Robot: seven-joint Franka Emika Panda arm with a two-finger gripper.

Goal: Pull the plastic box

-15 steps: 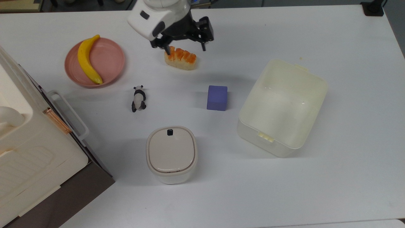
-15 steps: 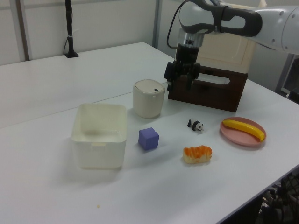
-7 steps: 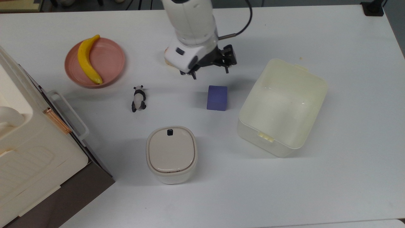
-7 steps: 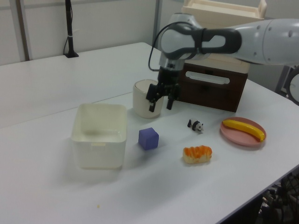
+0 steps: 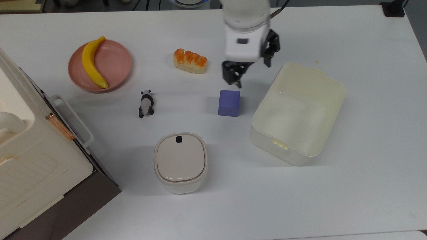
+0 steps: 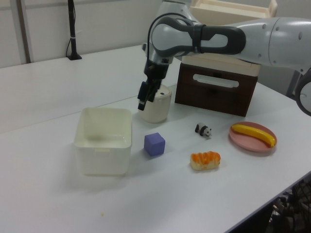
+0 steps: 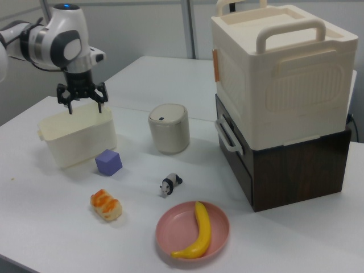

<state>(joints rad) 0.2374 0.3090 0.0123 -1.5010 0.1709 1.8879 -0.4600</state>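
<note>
The plastic box [image 5: 300, 110] is a large, lidless, cream-white tub on the top view's right side, with a ribbed tab on its near rim. It also shows in the left view [image 6: 103, 145] and the right view [image 7: 79, 136]. My gripper [image 5: 253, 74] hangs open above the table by the box's upper-left corner in the top view, holding nothing. In the right view the gripper [image 7: 84, 105] hovers just over the box's far rim. The left view puts the gripper [image 6: 143, 99] behind and right of the box.
A purple block [image 5: 229, 102] lies just left of the box in the top view. Further left are a bread piece [image 5: 189, 61], a toy panda [image 5: 146, 104] and a pink plate [image 5: 123, 63] holding a banana [image 5: 91, 63]. A beige lidded bin [image 5: 180, 162] stands nearer, and a large cream case [image 5: 33, 160] fills the left edge.
The arm swung from over the bread to the top view's right, ending beside the plastic box's corner. The wrist turned on the way. No object moved.
</note>
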